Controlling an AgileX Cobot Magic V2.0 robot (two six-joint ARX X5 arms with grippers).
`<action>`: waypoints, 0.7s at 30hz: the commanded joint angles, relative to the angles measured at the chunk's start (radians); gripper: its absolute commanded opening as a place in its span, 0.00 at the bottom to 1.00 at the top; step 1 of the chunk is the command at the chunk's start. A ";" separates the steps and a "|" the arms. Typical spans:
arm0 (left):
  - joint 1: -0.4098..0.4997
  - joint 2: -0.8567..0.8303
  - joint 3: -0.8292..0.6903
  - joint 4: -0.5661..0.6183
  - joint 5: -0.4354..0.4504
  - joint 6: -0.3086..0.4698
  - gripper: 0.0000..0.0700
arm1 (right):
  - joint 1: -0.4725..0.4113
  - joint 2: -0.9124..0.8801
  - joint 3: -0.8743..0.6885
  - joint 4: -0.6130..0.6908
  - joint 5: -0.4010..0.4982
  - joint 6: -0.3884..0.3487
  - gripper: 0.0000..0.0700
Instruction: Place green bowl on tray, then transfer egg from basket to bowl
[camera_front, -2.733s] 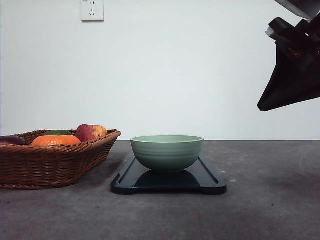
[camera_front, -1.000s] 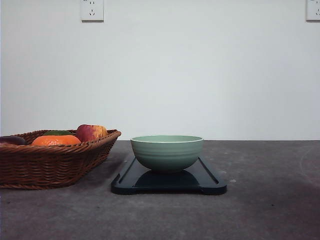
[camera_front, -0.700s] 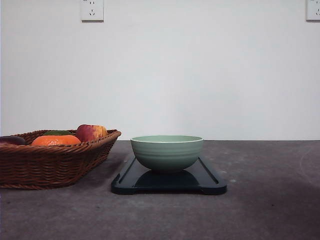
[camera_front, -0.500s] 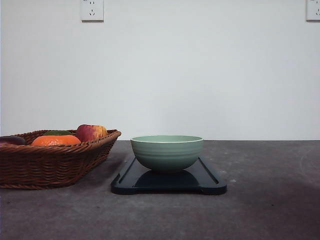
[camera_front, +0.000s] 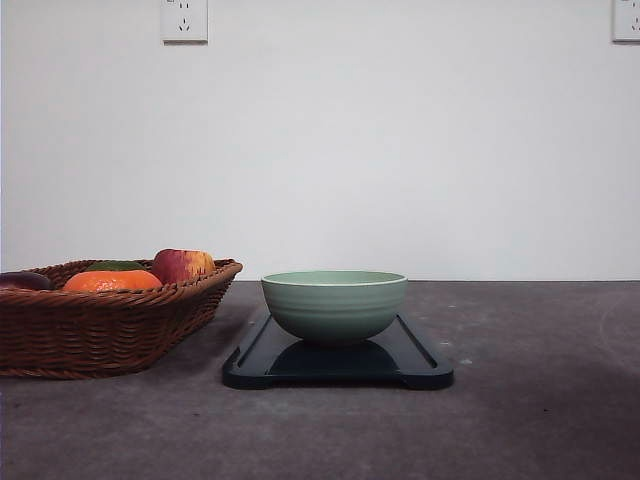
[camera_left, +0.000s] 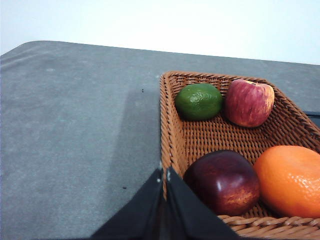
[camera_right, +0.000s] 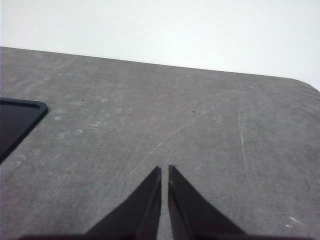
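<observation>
Green bowl (camera_front: 334, 305) sitting upright on the tray (camera_front: 415, 360), centred, on the grey worktop (camera_front: 540, 420). Nothing visible inside the bowl from the low front view; interior hidden below the rim. Basket (camera_front: 110, 325) just beside the tray, off to the left, not touching it.

Left tool (camera_left: 165, 175) hanging over the near corner of the basket (camera_left: 172, 130), black fingers pressed together to a hairline gap, nothing between them. Tips right above the woven rim, next to a dark red apple-like fruit (camera_left: 222, 181) lying inside. Bowl and tray well apart from this tool, over past the far side of the basket.

Inside the basket, seen from the left wrist: green lime-like fruit (camera_left: 199, 101) in the far corner, touching a red apple (camera_left: 249, 102) beside it; an orange (camera_left: 289, 180) close by the dark red fruit in the nearer part. No egg to be made out among them. From the front, orange (camera_front: 112, 281) and red apple (camera_front: 182, 265) poking above the rim, green fruit (camera_front: 113, 265) peeking behind.

Right tool (camera_right: 164, 172) over bare worktop (camera_right: 200, 135), fingers closed to a thin slit, holding nothing. Rounded corner of the tray (camera_right: 17, 120) visible off to one side in the right wrist view, near but clear of the tips.
</observation>
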 joint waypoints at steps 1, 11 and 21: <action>0.000 0.000 -0.019 -0.006 0.000 0.013 0.00 | 0.000 -0.001 -0.004 0.013 0.000 0.011 0.02; 0.000 0.000 -0.019 -0.006 0.000 0.013 0.00 | 0.000 -0.001 -0.004 0.013 0.000 0.011 0.02; 0.000 0.000 -0.019 -0.006 0.000 0.013 0.00 | 0.000 -0.001 -0.004 0.013 0.000 0.011 0.02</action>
